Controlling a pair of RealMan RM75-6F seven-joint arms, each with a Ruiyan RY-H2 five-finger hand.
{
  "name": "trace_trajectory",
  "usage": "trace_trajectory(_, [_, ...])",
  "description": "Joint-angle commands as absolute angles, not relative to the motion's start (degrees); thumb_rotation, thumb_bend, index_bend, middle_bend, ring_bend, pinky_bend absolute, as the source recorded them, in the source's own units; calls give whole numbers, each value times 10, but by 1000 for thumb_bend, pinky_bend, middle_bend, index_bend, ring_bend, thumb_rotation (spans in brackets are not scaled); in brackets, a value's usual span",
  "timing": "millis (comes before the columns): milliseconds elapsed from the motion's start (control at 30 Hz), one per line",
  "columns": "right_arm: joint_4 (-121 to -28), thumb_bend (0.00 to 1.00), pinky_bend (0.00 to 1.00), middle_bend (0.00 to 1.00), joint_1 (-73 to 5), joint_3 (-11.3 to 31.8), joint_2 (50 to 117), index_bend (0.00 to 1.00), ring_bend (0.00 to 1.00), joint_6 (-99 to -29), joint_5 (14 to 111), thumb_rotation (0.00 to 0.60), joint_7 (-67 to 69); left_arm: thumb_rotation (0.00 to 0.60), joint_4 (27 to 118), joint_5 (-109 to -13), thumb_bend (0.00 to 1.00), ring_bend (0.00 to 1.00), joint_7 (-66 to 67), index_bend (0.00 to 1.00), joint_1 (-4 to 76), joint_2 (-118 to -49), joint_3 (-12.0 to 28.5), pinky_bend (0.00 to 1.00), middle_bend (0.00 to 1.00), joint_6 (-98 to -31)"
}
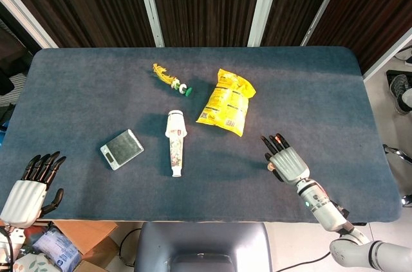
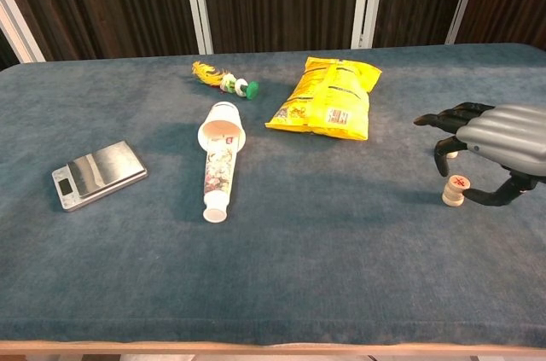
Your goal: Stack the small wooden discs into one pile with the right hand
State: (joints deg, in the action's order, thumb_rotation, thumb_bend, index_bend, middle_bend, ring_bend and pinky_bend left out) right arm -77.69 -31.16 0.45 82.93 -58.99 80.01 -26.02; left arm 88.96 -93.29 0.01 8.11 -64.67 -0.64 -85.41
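Discs [image 2: 455, 190] stacked; chip bag [image 2: 328, 98] well apart.

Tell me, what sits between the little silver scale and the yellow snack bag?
A cup lying on its side with a flowered tube in it, clearest in the chest view.

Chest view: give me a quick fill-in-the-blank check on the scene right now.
1. The pile of discs stands under the robot's ____ hand.
2. The chip bag is coloured ____.
3. The cup is lying on its ____.
4. The scale sits nearest the table's ____ edge.

Missing words: right; yellow; side; left
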Motion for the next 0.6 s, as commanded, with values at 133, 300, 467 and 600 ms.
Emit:
trace_trajectory(133, [-783, 499, 0, 45, -309, 6, 827, 511, 0, -592, 798, 600, -266, 600, 889, -933, 498, 0, -1, 0, 81, -647, -6, 21, 0, -855])
trace_trajectory(300, [-788, 499, 0, 44, -301, 11, 818, 489, 0, -612, 804, 600, -252, 600, 889, -933, 498, 0, -2, 0, 80, -647, -6, 21, 0, -856])
trace_trajectory(467, [-759, 499, 0, 44, -300, 39, 815, 478, 0, -620, 781, 600, -226, 600, 889, -933, 499, 0, -2, 0, 81, -646, -6, 21, 0, -855])
trace_trajectory(600, [-703, 499, 0, 44, -314, 66, 836, 481, 0, -600, 748, 600, -215, 600, 890, -934, 499, 0, 3, 0, 81, -648, -7, 21, 0, -854])
